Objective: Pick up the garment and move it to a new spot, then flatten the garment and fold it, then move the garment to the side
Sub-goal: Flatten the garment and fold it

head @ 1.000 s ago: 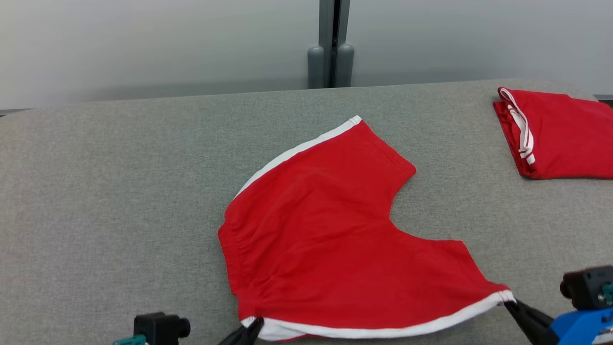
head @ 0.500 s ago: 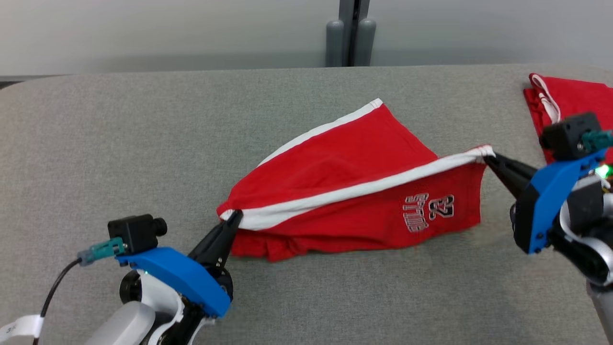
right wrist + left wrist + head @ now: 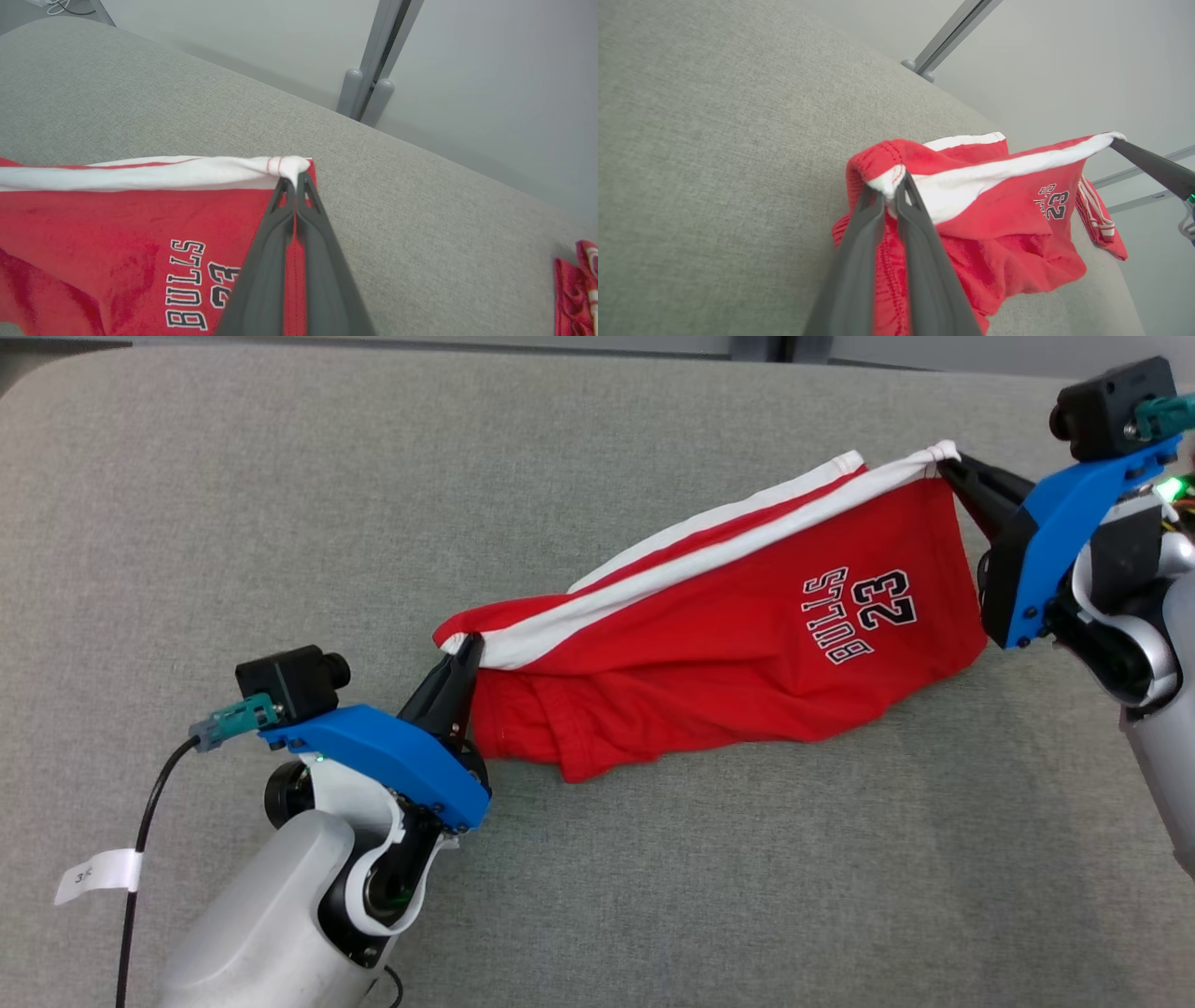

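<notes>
**Head view:** The red shorts hang stretched between two arms over the grey padded table, right of centre. The left gripper is clamped on the near-left end of the white hem band, and the right gripper pinches its far-right end. The lower fold seems to rest on the table. A drag from here could bunch it, and so thin a pinch on the trim alone may slip if the arms pull harder apart.

**Left wrist view:** Both dark fingers are clenched on a wad of white trim and gathered red waistband. The cloth is soft, loosely creased jersey. A second red garment lies folded beyond, where a far-right carry might snag it.

**Right wrist view:** Tapered fingers meet on the bunched white band above black-and-white "BULLS 23" lettering. The table is coarse woven fabric with a rounded edge, and a grey post stands behind it.
</notes>
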`<state>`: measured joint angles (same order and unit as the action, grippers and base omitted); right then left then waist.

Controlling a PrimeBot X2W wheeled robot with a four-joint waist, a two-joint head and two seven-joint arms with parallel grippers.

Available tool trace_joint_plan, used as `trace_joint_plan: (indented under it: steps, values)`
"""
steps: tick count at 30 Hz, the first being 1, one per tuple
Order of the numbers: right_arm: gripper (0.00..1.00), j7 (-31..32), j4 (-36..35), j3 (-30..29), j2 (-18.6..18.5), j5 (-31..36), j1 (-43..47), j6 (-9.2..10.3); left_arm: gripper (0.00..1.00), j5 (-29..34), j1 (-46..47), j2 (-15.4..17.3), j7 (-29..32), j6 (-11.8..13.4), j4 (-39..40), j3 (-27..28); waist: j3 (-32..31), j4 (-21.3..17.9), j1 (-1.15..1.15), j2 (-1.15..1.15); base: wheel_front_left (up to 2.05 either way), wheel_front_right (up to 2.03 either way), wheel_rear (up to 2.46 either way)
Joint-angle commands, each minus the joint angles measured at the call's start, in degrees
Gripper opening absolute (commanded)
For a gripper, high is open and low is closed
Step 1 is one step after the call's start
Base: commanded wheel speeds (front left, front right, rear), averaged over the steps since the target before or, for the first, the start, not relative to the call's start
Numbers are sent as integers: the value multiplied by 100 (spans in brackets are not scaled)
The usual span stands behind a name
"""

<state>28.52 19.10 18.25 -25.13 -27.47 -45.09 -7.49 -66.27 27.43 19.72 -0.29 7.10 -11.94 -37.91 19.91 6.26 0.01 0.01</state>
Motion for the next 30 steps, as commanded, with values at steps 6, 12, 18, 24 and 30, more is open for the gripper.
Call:
trace_joint_plan:
  steps: [6,12,18,24,30]
  values:
    - [0,-426,802,232,-5,82,-702,-1,0,117,421,-302,-196,-89,-435,-24,374,353,-1,-1,0,0,0]
    - [100,-727,1414,306,82,120,-1027,-1,100,179,626,-518,-297,-168,-730,-82,424,430,-1,-1,0,0,0]
    - [100,-1161,1846,333,218,31,-1002,-1,100,193,481,-603,-478,-321,-815,-103,272,452,-1,-1,0,0,0]
    - [100,-1383,2140,318,212,-263,-660,-1,100,554,86,-427,-1217,-384,-768,-39,-68,440,-1,-1,0,0,0]
    - [100,-1625,2345,23,249,-458,-329,-2,100,1654,-347,-268,-1496,-208,-663,560,-314,466,-1,-1,0,0,0]
